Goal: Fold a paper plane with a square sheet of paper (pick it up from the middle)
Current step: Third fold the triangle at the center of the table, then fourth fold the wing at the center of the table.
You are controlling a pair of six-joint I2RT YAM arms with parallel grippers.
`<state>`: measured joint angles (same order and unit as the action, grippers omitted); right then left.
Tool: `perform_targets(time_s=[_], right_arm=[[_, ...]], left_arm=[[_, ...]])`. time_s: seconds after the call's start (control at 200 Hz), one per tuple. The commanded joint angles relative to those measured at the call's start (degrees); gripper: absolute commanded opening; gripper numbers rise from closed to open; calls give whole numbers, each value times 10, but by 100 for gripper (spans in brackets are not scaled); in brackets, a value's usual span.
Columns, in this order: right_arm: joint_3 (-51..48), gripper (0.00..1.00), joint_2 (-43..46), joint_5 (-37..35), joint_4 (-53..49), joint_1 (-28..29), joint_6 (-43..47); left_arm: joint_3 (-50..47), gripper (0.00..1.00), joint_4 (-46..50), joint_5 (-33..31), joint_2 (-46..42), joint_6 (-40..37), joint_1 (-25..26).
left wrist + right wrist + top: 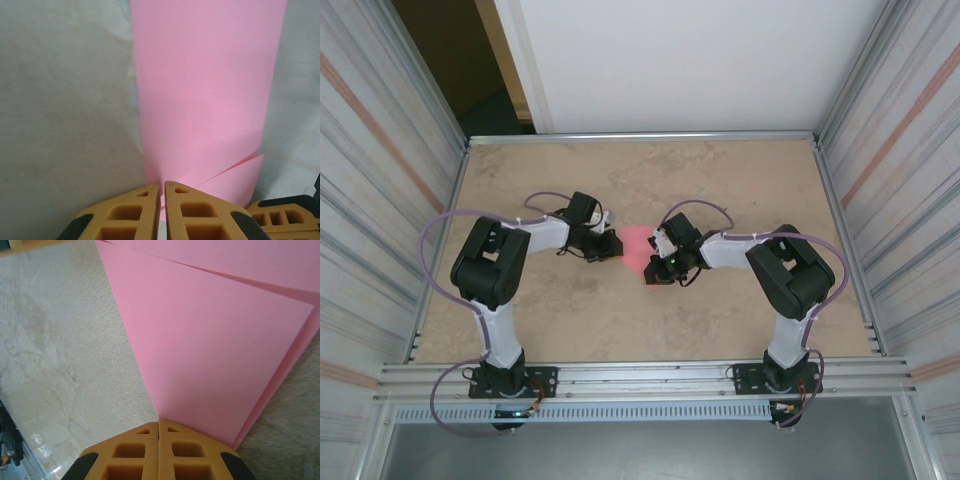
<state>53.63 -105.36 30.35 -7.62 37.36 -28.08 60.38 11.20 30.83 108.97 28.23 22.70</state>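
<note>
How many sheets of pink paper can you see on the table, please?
1: the square sheet of paper, partly folded, lies on the table between the left gripper and the right gripper, the right one shut at its edge.

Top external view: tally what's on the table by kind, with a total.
pink paper sheet: 1
robot arms: 2 (left arm, right arm)
Total: 3
</note>
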Motion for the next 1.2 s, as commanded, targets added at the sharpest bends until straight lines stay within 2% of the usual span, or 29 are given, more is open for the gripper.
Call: perform_targets(time_s=[0.0,0.16,0.231,0.401,0.536,0.677,0.887,1.082,1.198], right_arm=[[-16,7,-31,-31,-68,2,-12],[9,12,12,-8,-31,3,-49],[13,19,45,-13,-4,4,-68],[7,28,101,-84,17,6,-91],[-11,35,114,-136,20,4,-109],[-18,38,116,-159,27,-6,-126],[-10,39,89,-154,31,-22,-129],[-4,37,57,-82,57,-27,-109],[-1,34,45,-68,63,-28,-103]], left_arm=[[19,12,50,-66,12,-28,-22],[38,14,59,-57,-39,-7,-22],[33,17,51,-56,-69,14,-22],[-17,25,17,-63,-125,69,-22],[-73,30,-40,-37,-149,123,-22],[-117,35,-94,-9,-158,171,-15],[-132,41,-111,-7,-148,189,5],[-135,43,-134,2,-136,207,13],[-136,43,-146,9,-130,215,13]])
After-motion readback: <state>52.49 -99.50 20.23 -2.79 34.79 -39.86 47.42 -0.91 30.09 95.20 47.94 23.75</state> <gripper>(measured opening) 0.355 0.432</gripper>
